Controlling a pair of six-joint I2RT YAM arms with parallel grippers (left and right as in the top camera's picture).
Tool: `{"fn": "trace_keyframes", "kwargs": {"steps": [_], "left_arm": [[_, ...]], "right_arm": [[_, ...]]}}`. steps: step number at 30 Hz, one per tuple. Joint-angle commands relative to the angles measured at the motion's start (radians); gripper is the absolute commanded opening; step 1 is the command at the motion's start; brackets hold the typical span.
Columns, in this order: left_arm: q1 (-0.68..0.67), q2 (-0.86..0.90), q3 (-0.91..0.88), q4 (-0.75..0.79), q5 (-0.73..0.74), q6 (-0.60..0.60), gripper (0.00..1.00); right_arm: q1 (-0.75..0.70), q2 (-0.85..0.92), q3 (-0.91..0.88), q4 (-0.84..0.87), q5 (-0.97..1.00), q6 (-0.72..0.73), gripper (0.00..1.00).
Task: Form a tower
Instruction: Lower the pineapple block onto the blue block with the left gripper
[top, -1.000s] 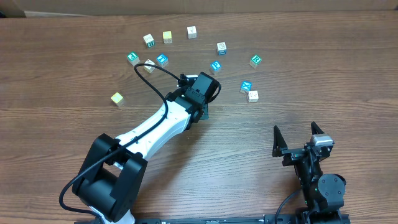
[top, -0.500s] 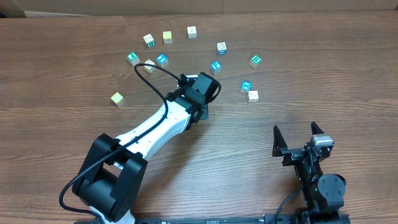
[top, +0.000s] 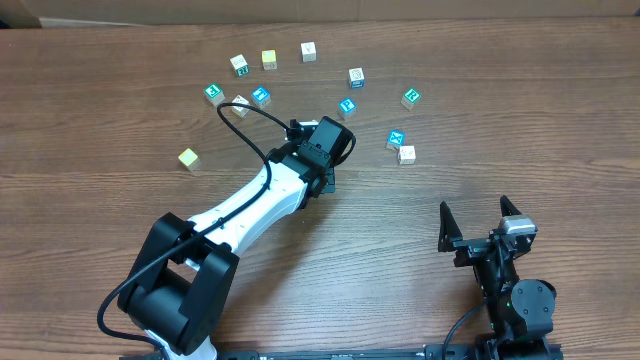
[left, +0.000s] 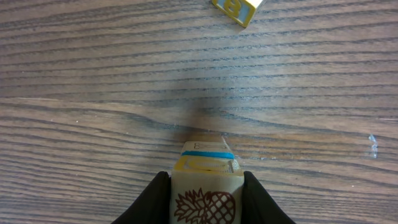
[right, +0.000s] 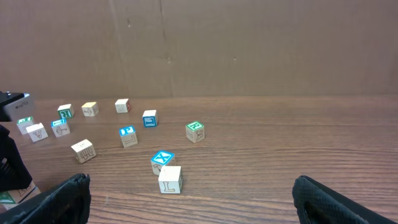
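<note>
My left gripper (top: 328, 150) is over the middle of the table, shut on a pale wooden cube with a brown pineapple print (left: 207, 202). Black fingers (left: 155, 199) press both of its sides. Past the cube's far edge, yellow and blue printed edges (left: 208, 155) show close to the wood. I cannot tell whether they belong to cubes stacked beneath. In the overhead view the gripper hides the tower. My right gripper (top: 477, 215) is near the front right edge, open wide and empty (right: 193, 205).
Several loose alphabet cubes lie in an arc behind the left gripper, among them a blue X cube (top: 396, 138), a pale L cube (top: 406, 154), a green cube (top: 411, 97) and a yellowish one (top: 188, 158) far left. A yellow cube (left: 239, 7) lies ahead of the held cube.
</note>
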Motion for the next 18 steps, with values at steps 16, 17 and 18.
{"fn": "trace_keyframes", "kwargs": {"steps": [16, 17, 18], "left_arm": [[-0.004, 0.019, -0.01, 0.004, -0.018, -0.002, 0.43], [-0.004, 0.019, -0.01, 0.003, -0.018, -0.002, 0.45], [-0.004, 0.019, -0.01, 0.004, -0.018, -0.002, 0.47]], "right_arm": [[0.005, 0.003, -0.01, 0.006, 0.0, 0.003, 1.0], [0.005, 0.003, -0.01, 0.006, 0.0, 0.003, 1.0], [0.005, 0.003, -0.01, 0.006, 0.0, 0.003, 1.0]]}}
